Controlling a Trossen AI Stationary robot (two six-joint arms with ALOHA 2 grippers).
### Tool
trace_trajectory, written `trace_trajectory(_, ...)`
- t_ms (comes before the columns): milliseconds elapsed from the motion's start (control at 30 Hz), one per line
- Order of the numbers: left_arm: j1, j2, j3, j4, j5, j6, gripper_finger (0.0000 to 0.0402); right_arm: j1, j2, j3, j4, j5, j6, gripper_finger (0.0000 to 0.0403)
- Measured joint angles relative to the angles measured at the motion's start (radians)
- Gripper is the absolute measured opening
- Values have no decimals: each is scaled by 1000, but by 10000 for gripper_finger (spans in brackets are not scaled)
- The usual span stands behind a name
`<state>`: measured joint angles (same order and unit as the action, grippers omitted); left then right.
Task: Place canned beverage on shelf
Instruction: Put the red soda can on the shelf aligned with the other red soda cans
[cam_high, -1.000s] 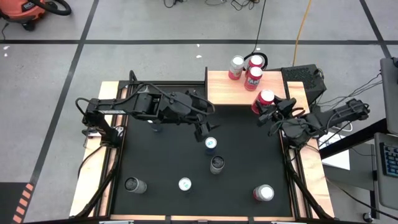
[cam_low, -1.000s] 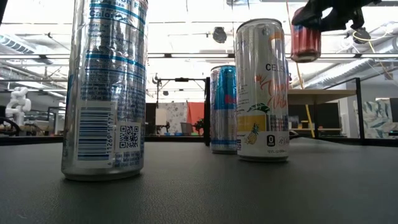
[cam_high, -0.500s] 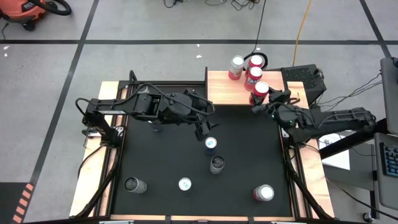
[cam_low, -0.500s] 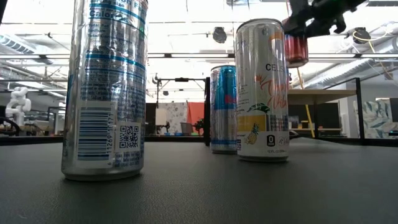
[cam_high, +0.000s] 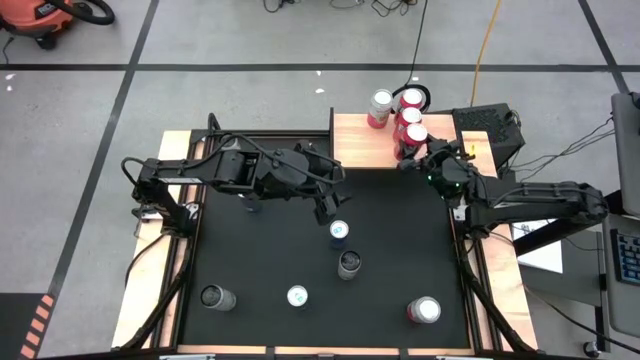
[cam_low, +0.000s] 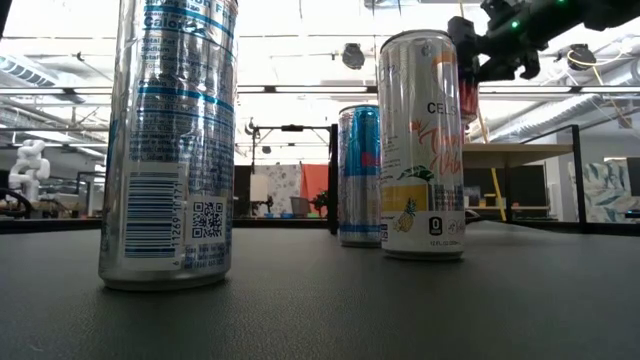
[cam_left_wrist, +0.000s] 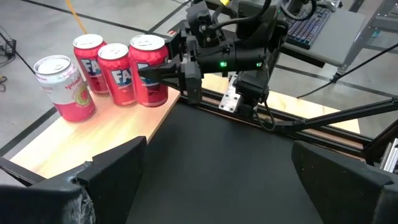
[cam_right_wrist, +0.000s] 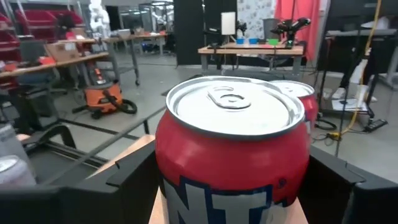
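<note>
The light-wood shelf (cam_high: 365, 145) stands at the table's far edge. On it stand a white-and-pink can (cam_left_wrist: 59, 87) and two red cans (cam_left_wrist: 102, 65). My right gripper (cam_high: 420, 152) is shut on a third red can (cam_high: 415, 134), which it holds over the shelf's right near part, right beside those two. The held can fills the right wrist view (cam_right_wrist: 233, 155). In the low view only a strip of it (cam_low: 467, 95) shows behind a tall can. My left gripper (cam_high: 325, 207) is open and empty over the black mat, near a blue can (cam_high: 339, 232). My right gripper pinches the red can's side wall (cam_left_wrist: 146, 74) at about mid height between its two fingers (cam_left_wrist: 165, 71). The fingers lie level and come from the table's right and near side. The can is upright; I cannot tell whether its base (cam_left_wrist: 152, 101) touches the board.
On the black mat stand a dark can (cam_high: 349, 263), a silver can (cam_high: 215, 297), a white-topped can (cam_high: 297, 296) and a red can (cam_high: 424, 310). A tall silver can (cam_low: 170, 140) and a white can (cam_low: 421, 145) stand close to the low camera.
My right gripper has carried the red can toward the table's far edge and slightly left, from over the mat's right far corner to over the shelf beside the other red cans. The can has stayed upright and come lower.
</note>
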<state>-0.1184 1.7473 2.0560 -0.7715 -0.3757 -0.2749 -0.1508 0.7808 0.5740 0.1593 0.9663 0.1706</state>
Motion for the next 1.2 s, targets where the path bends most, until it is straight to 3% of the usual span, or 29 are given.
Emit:
trace_trajectory(567,0,0,0,0,-23,3,400,-80,40,-2,-83,-105,24,283)
trace_trajectory(1200,0,0,0,-1,-27,21,400,-128,83,-1,-97,-106,37,283)
